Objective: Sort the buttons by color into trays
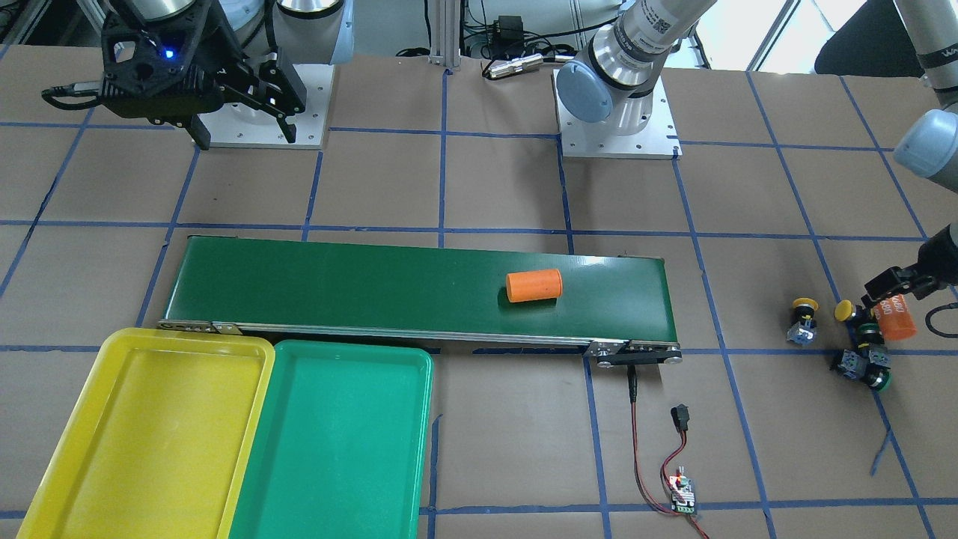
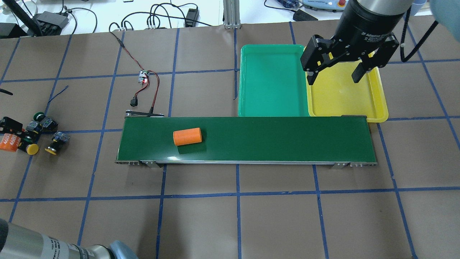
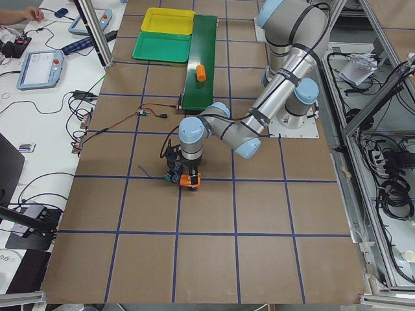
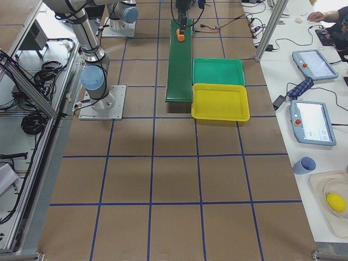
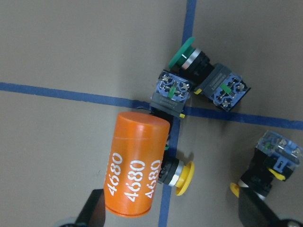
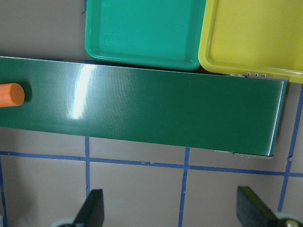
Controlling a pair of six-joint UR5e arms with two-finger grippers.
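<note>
Four buttons [image 5: 183, 172] outside yellow tray [image 1: 150, 434] and green tray [image 1: 337, 449], left gripper [image 5: 173, 213] spread, right gripper [image 2: 334, 77] spread

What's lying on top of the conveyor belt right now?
One orange cylinder, lying on its side on the belt. Nothing else shows there; the front view shows the belt's whole top, with nothing covering it.
</note>
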